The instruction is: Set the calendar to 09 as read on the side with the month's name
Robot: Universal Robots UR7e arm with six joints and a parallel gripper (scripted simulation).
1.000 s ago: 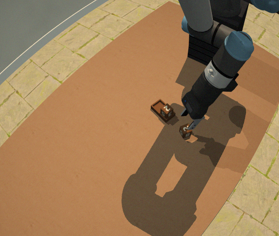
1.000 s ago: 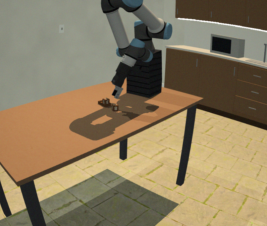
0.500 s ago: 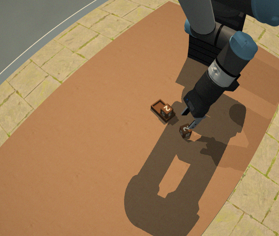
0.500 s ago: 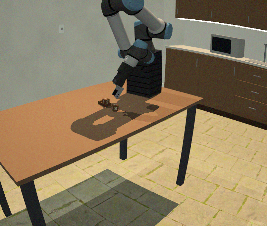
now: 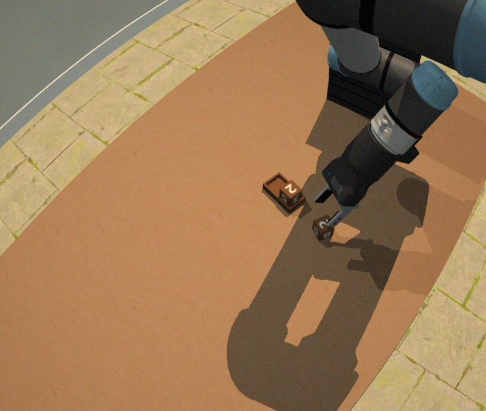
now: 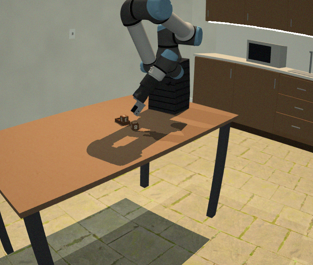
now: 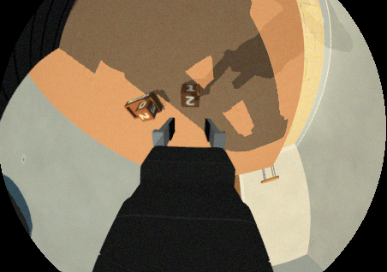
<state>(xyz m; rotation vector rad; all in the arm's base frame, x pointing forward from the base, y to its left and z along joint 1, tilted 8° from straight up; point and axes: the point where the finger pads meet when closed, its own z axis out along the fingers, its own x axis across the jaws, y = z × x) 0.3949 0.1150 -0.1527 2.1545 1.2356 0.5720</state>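
Observation:
The brown tray [image 5: 274, 198] [image 6: 118, 121] lies flat on the table. One brown cube [image 5: 290, 191] [image 6: 124, 118] [image 7: 147, 109] stands in one end of it, with a 2 on top; a 0 shows on a side in the wrist view. The tray's other end is empty. The other cube [image 5: 320, 228] [image 6: 134, 126] [image 7: 190, 96] stands on the table beside the tray, with a 2 on top, a 1 on one side and an 8 on another. My gripper [image 5: 324, 213] [image 6: 135, 112] [image 7: 189, 125] is open and empty, tilted, above the table near the loose cube. The tray's month lettering is too small to read.
The wooden table [image 5: 146, 247] [image 6: 51, 159] carries the tray and cubes. The black robot pedestal [image 6: 168, 94] stands at the table's back edge. The arm's shadow falls over the loose cube and the table around it.

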